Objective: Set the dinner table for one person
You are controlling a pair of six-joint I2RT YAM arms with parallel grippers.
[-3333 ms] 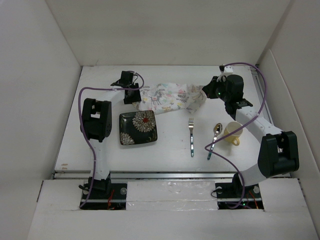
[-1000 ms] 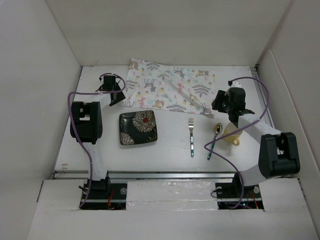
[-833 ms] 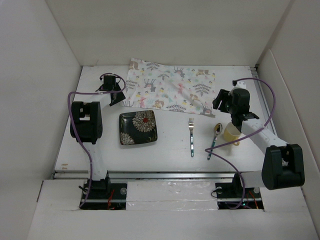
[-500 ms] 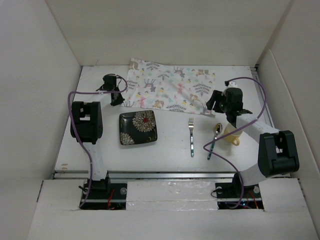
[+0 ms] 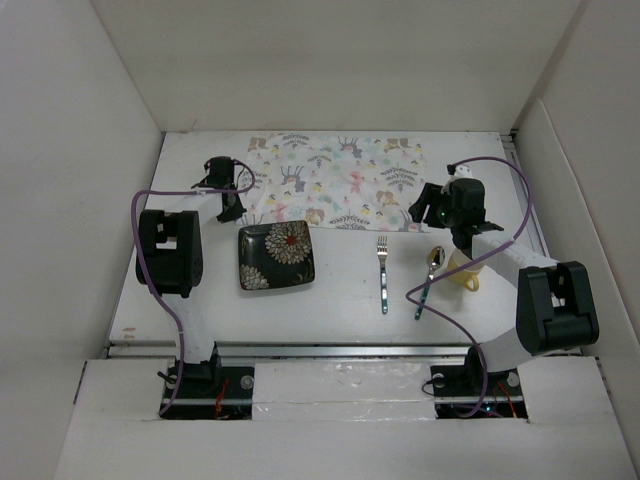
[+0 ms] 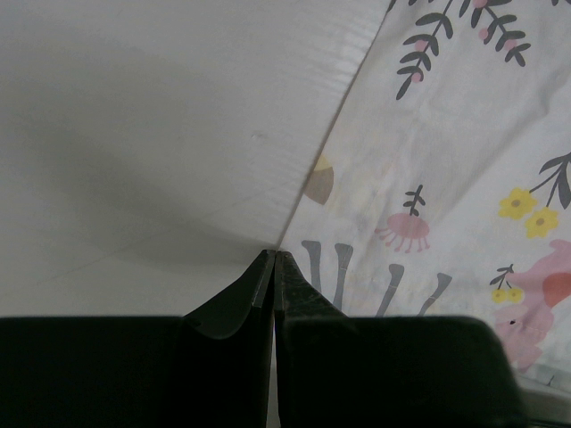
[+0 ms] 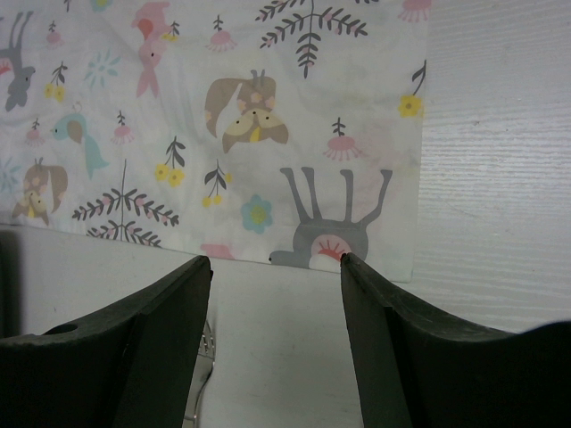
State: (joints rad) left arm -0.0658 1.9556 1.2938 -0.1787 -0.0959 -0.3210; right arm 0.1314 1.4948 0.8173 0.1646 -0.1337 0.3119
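The patterned placemat (image 5: 335, 180) lies spread flat at the back of the white dinner table (image 5: 340, 310). My left gripper (image 5: 233, 207) is at the mat's near-left edge, its jaws shut on that edge (image 6: 274, 255). In the left wrist view the placemat (image 6: 446, 178) fills the right side. My right gripper (image 5: 420, 211) hovers open just before the mat's near-right corner, with nothing between its fingers (image 7: 276, 266). That placemat (image 7: 232, 116) corner shows beyond the fingertips.
A dark floral square plate (image 5: 275, 255) sits at front left of the mat. A fork (image 5: 383, 272) and a spoon (image 5: 429, 277) lie in front of it, the fork's tines (image 7: 204, 352) near my right fingers. A yellow cup (image 5: 466, 270) stands under the right forearm.
The left jaws have shut on the placemat's edge, and the mat has swung from skewed to square with the table's back. The right gripper has opened and moved down near the mat's corner.
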